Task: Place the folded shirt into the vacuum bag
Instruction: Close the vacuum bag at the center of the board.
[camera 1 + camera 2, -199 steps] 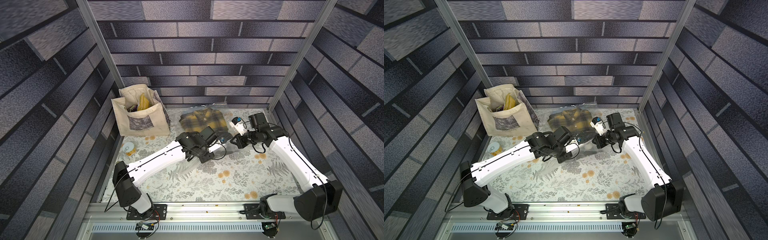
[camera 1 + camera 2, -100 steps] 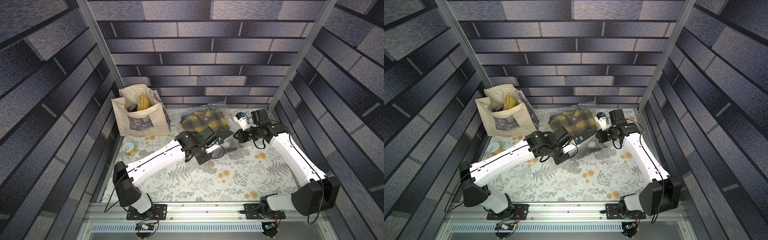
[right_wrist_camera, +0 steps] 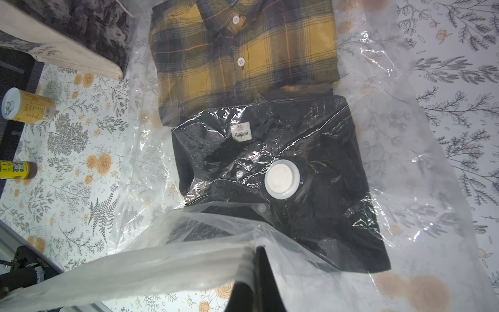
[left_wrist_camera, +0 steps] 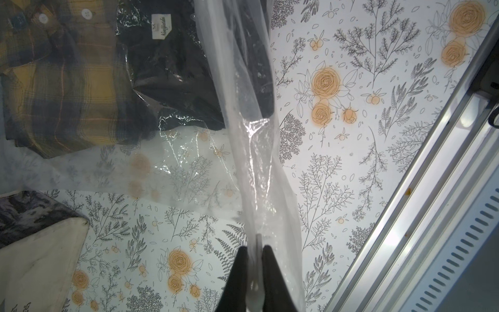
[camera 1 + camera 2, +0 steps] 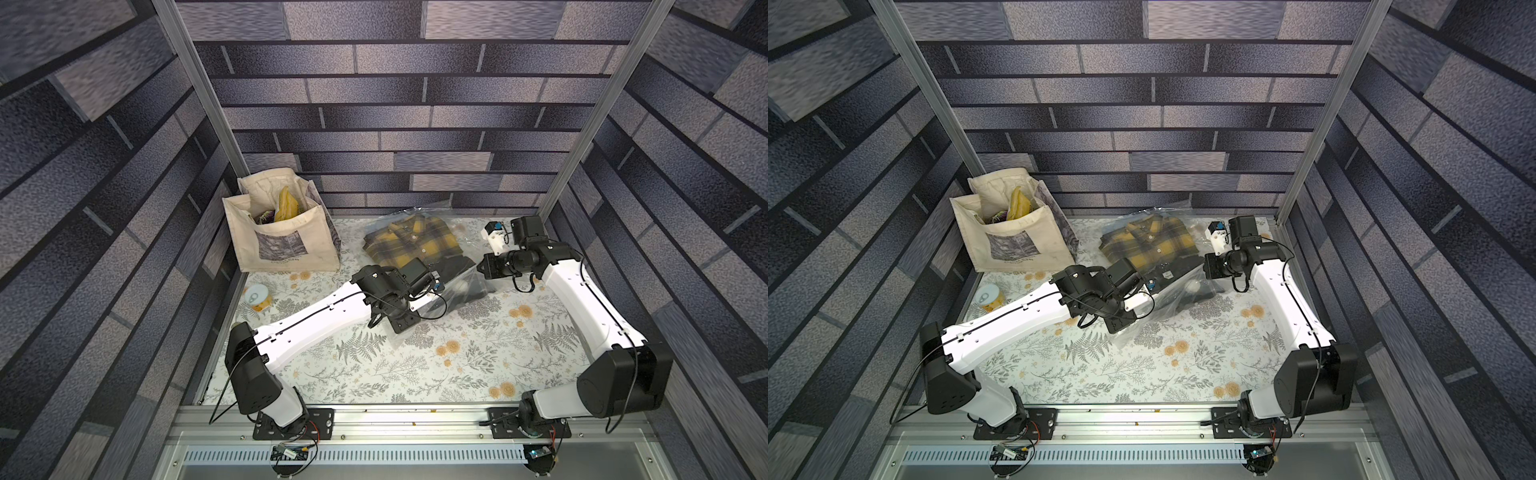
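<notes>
Nearest, just below mid-frame in both top views, a gathered edge of the vacuum bag (image 4: 259,151) is pinched by the closed left gripper (image 4: 255,270). To its right, more film is clamped by the right gripper (image 3: 255,272). Beyond, a folded black shirt (image 3: 310,224) lies under the film by the valve cap (image 3: 282,179). The plaid shirt (image 3: 243,54) farther back is enclosed too. The film is judged light, limp and slippery, and best taken at a bunched edge.

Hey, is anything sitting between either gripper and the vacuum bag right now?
Nothing visible does. The left gripper is shut on a stretched fold of the vacuum bag, and the right gripper pinches its film too. The tote bag and can stand off to the side.
</notes>
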### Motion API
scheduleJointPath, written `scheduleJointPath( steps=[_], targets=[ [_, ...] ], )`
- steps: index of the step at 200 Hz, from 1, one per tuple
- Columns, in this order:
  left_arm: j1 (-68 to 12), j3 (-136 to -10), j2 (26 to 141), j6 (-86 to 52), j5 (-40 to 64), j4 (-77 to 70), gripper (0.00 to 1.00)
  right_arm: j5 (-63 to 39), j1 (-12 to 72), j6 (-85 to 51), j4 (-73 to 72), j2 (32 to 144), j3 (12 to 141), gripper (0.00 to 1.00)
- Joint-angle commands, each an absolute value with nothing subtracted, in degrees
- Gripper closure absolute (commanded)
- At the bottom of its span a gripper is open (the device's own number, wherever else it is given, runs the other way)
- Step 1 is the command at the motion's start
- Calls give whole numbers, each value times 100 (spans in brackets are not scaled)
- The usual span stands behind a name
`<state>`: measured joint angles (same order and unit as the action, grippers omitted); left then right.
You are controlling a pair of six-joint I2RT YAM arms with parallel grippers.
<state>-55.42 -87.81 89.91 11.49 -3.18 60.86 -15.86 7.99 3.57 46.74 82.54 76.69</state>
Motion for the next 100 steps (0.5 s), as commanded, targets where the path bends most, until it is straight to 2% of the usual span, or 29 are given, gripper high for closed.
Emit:
scheduleJointPath(
  steps=[1, 74, 92, 100],
  targets=[
    [-5521, -8497, 8736, 1033, -229, 8024, 92, -236, 292, 104, 3718, 8340, 7990, 100],
    [-5492, -8354, 8657, 1114, 45, 8192, 93, -212, 198, 176, 3762, 8411, 8033, 100],
    [-5468, -8363, 8679, 1136, -28, 8095, 93, -878, 251, 160, 3897, 8402, 8067, 100],
    [-5428, -8401, 8706, 1141, -48, 8006, 94, -1280, 376, 190, 4044, 8399, 8081, 87]
  ],
)
